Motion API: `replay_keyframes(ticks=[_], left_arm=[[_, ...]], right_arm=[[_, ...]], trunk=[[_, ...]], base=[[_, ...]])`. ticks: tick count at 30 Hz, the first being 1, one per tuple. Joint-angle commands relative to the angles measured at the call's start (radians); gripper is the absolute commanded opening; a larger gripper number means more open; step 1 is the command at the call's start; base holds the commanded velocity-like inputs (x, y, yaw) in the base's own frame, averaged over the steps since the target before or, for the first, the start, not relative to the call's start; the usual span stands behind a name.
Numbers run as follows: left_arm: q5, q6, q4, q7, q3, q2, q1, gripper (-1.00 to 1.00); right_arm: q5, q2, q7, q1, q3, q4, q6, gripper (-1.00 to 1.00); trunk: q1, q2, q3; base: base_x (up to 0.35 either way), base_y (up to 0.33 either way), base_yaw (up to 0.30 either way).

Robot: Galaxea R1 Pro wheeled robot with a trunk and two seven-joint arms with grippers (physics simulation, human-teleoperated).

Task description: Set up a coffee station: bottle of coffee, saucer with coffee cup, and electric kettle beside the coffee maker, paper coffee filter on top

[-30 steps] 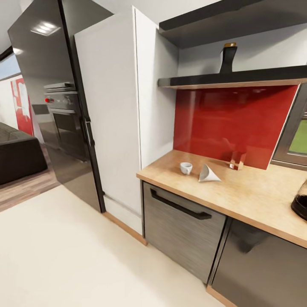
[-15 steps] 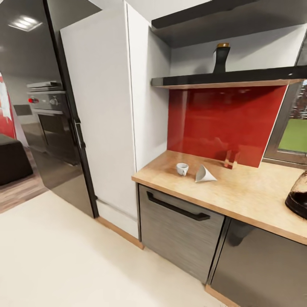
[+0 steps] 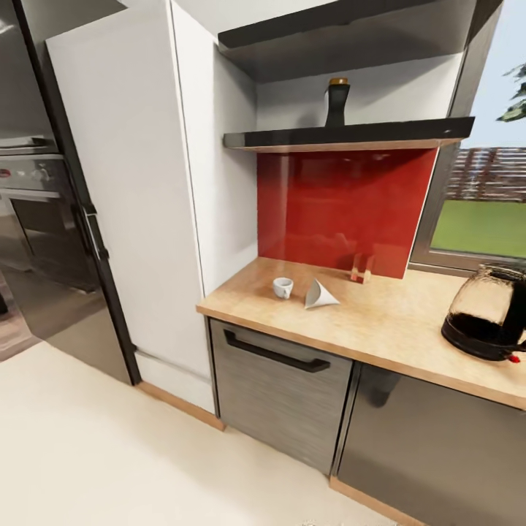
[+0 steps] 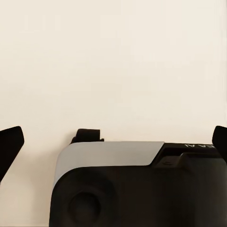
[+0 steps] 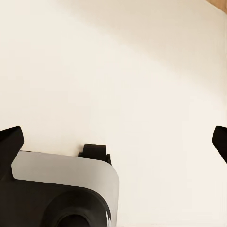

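On the light-wood kitchen countertop (image 3: pixel 394 326) a tiny white coffee cup (image 3: pixel 283 287) stands near the left end. A white paper coffee filter (image 3: pixel 319 294) lies on its side just right of it. The glass electric kettle (image 3: pixel 487 314) with black base stands at the right edge of the head view. The dark bottle of coffee (image 3: pixel 337 102) with a yellow lid stands on the kitchen shelf (image 3: pixel 343 136) above the red backsplash. My left gripper (image 4: pixel 113 142) and right gripper (image 5: pixel 113 142) are both open over cream floor, nothing between their fingers.
A small clear glass object (image 3: pixel 361 269) stands at the backsplash. A tall white cabinet (image 3: pixel 139 204) flanks the counter's left end, with a dark fridge and built-in oven (image 3: pixel 36 212) beyond. A dishwasher front with a black handle (image 3: pixel 276 352) sits under the counter. A window (image 3: pixel 482 197) is at the right.
The whole head view has swung to the right: the counter and shelf shifted left in the picture and the kettle came fully into view. The things themselves have not moved.
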Motion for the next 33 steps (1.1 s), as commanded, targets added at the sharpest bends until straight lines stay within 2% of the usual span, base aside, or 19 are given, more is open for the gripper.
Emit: replay_keyframes(ticks=[1, 14, 29, 33], left_arm=[[0.001, -0.001, -0.001, 0.000, 0.005, -0.001, 0.001, 1.00], [0.001, -0.001, 0.000, 0.000, 0.005, -0.001, 0.001, 1.00], [0.001, -0.001, 0.000, 0.000, 0.005, -0.001, 0.001, 1.00], [0.001, -0.001, -0.001, 0.000, 0.005, -0.001, 0.001, 1.00]], right_arm=[[0.007, 0.000, 0.000, -0.001, 0.000, 0.001, -0.003, 1.00], [0.007, 0.000, 0.000, -0.001, 0.000, 0.001, -0.003, 1.00], [0.007, 0.000, 0.000, -0.001, 0.000, 0.001, -0.003, 1.00], [0.007, 0.000, 0.000, -0.001, 0.000, 0.001, -0.003, 1.00]], trunk=[[0.000, 0.000, -0.001], [0.000, 0.000, -0.001], [0.000, 0.000, -0.001], [0.000, 0.000, -0.001]], base=[[0.000, 0.000, -0.256], [0.001, 0.014, -0.228], [0.093, 0.277, -0.016], [0.092, 0.148, -0.146]])
